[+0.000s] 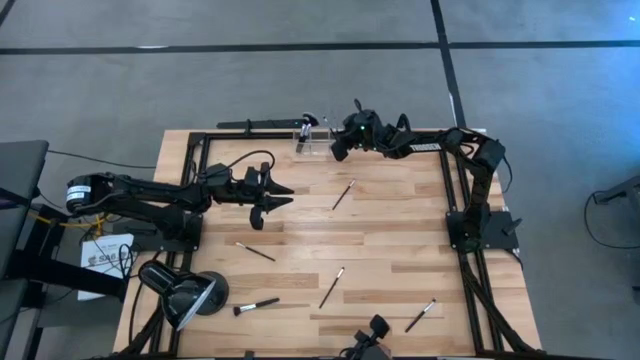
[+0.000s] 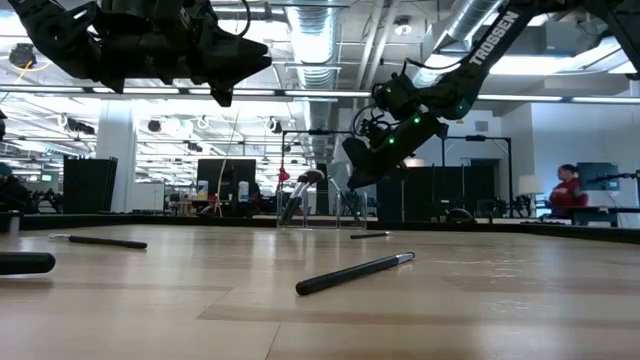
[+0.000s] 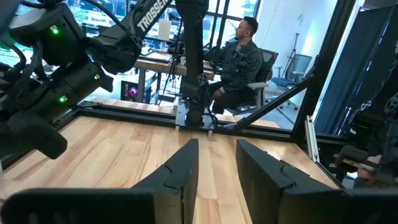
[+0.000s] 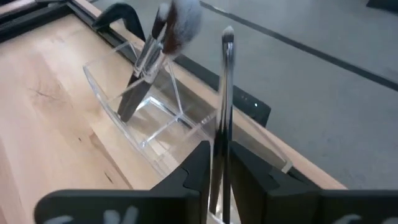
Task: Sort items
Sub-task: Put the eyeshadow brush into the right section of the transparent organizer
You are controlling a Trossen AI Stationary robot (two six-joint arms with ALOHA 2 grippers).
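Right pincer [image 4: 219,163] grasps a slim makeup brush [image 4: 222,106] upright, its lower end in the clear organizer [image 4: 140,118] holding a fluffy brush [image 4: 163,38].

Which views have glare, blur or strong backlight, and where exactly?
High view: pale glare on the table near its middle. Low view: bright ceiling lights leave both arms as dark shapes; the nearest brush is fairly sharp. Right wrist view: the slim brush between the right gripper fingers is blurred, as is the fluffy brush in the clear holder.
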